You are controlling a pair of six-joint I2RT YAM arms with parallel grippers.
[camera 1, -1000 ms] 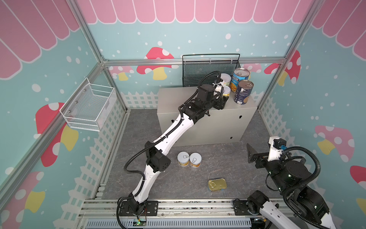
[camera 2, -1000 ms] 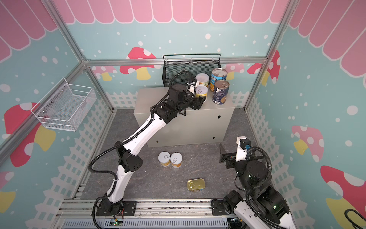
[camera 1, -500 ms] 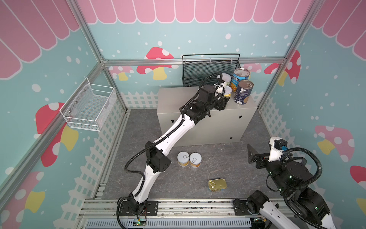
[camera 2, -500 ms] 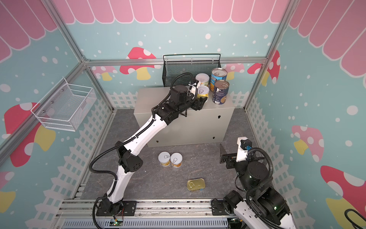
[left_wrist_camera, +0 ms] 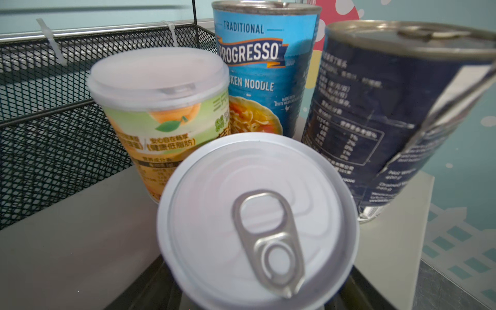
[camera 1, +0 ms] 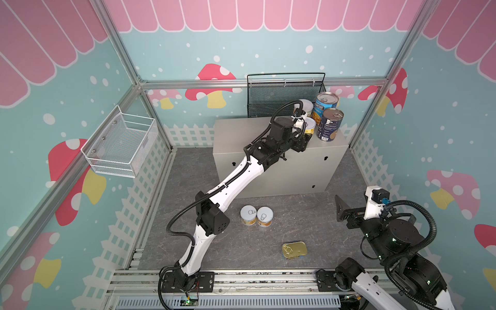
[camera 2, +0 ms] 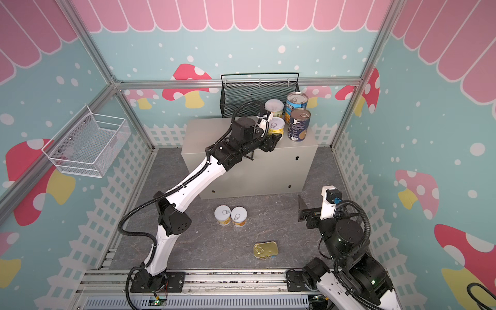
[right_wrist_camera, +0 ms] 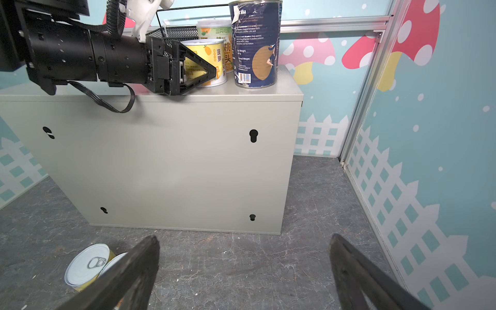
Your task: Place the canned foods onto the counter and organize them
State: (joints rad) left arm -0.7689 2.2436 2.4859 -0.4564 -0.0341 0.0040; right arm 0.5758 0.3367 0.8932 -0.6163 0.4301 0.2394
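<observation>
Counter [camera 1: 241,139] bears seemingly 4 upright tins [camera 1: 329,124]; floor [camera 1: 241,255] holds 2 yellow tins [camera 1: 265,217], 1 flat tin [camera 1: 294,249].

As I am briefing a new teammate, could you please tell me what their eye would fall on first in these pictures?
First, the left gripper up at the beige counter, jaws around a yellow pineapple tin. Beside it at the counter's right end stand a peach tin, a Progresso soup can and a dark blue can. On the floor in front stand two white-lidded tins and a flat gold-topped tin.

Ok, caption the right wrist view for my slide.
Left gripper holds a yellow tin on the counter beside a dark blue tin.
</observation>
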